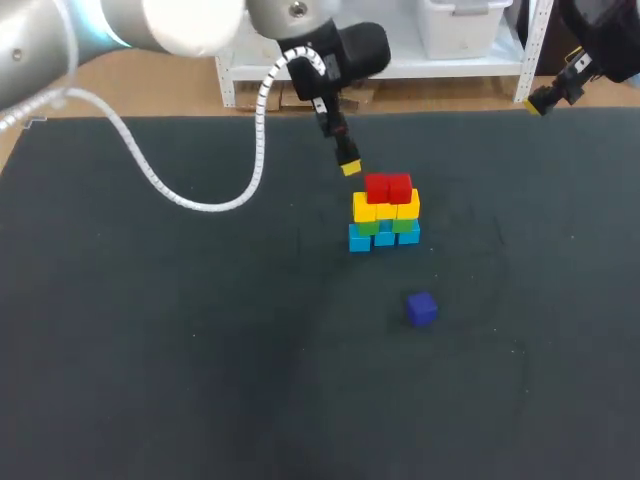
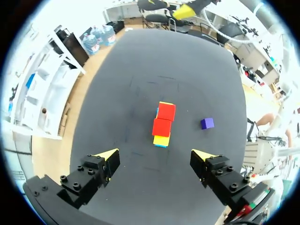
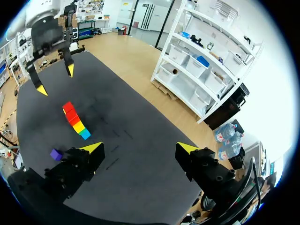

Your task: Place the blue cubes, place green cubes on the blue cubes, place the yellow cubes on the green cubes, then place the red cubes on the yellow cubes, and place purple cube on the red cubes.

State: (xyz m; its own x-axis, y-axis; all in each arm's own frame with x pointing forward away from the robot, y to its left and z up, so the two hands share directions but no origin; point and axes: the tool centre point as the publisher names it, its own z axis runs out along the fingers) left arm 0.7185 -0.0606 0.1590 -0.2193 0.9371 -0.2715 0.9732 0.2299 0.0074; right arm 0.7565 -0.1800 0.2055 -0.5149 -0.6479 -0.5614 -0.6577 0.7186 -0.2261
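A stack of cubes [image 1: 385, 213] stands mid-table: blue cubes [image 1: 384, 238] at the bottom, then green [image 1: 404, 226], yellow [image 1: 385, 207] and two red cubes [image 1: 388, 187] on top. The purple cube [image 1: 421, 308] lies alone on the mat in front of the stack. My left gripper [image 1: 348, 166] hangs just behind and above the stack. In its own view it [image 2: 157, 157] is open and empty, with the red cubes [image 2: 163, 120] and the purple cube [image 2: 207, 123] ahead. My right gripper [image 1: 538, 101] is at the far right edge, open and empty [image 3: 139, 149], far from the stack [image 3: 75, 120].
The black mat [image 1: 160, 350] covers the table. A white coiled cable [image 1: 200, 195] from my left arm droops over its left half. In the right wrist view my left gripper [image 3: 55, 79] hangs above the stack, and the purple cube [image 3: 56, 154] lies near the mat's edge.
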